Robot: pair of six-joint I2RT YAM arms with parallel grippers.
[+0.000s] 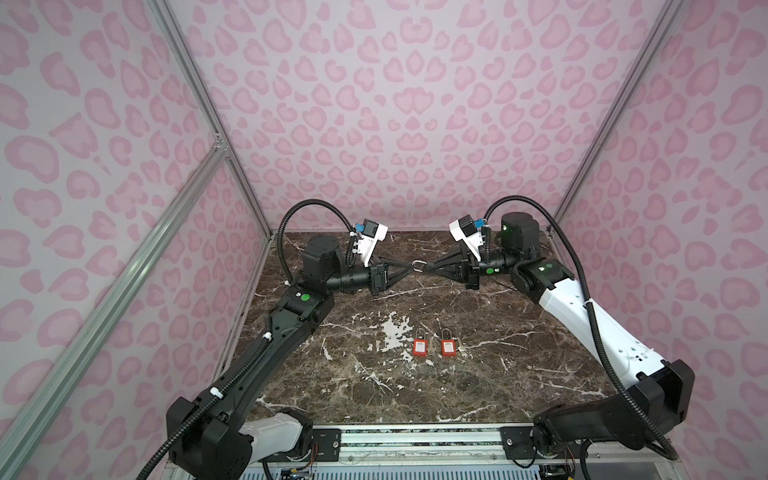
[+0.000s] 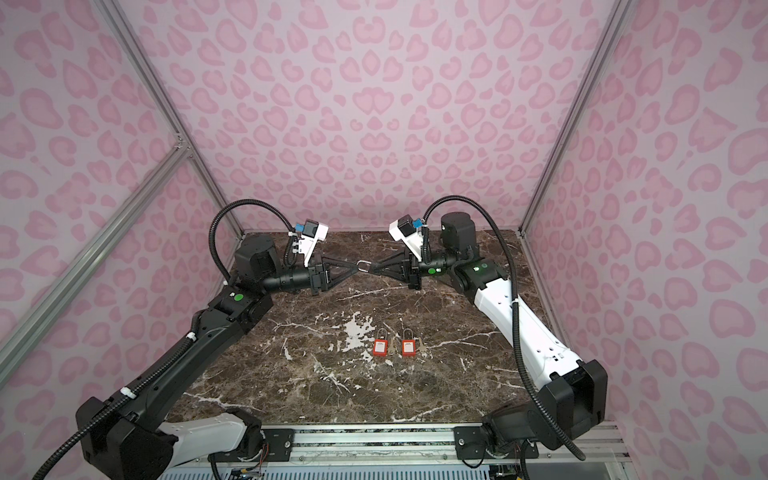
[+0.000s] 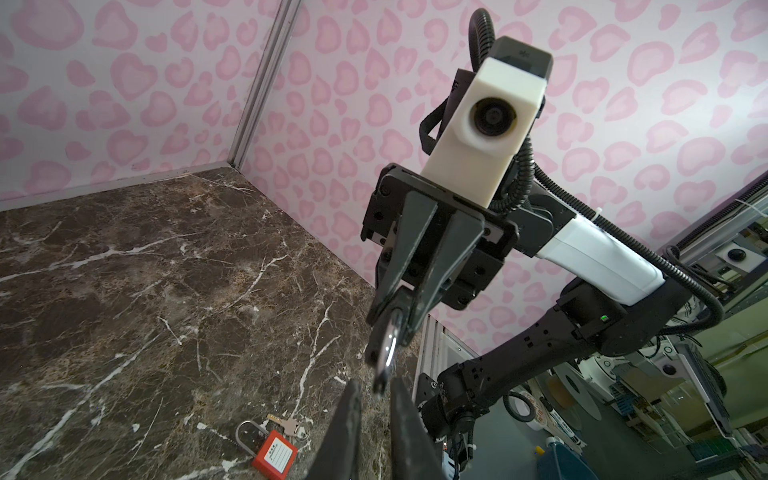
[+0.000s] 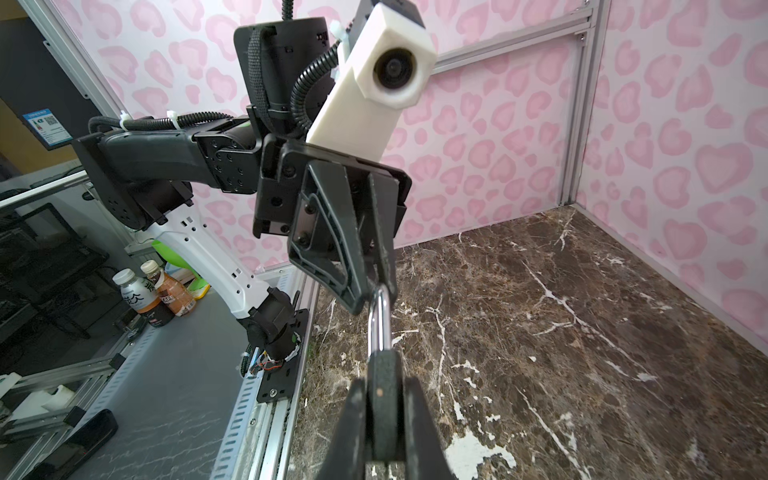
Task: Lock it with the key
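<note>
Two red plastic padlocks [image 1: 420, 348] lie midway across the brown marble desk [image 1: 519, 365], small silver keys [image 3: 286, 424] just beside them. Nearer the far edge, aloft, the right gripper [image 1: 429, 268] clamps seemingly a dark-bodied padlock [image 4: 384, 399]; the left gripper [image 1: 409, 270] pinches its steel shackle [image 1: 419, 265].

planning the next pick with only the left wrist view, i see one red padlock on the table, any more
Observer: Yes, both top views show two, a left red padlock and a right red padlock, side by side.
Operator: what is the right gripper clamping, it's edge on here
Observer: A black padlock; the right wrist view shows its silver shackle reaching into the left gripper.
</note>
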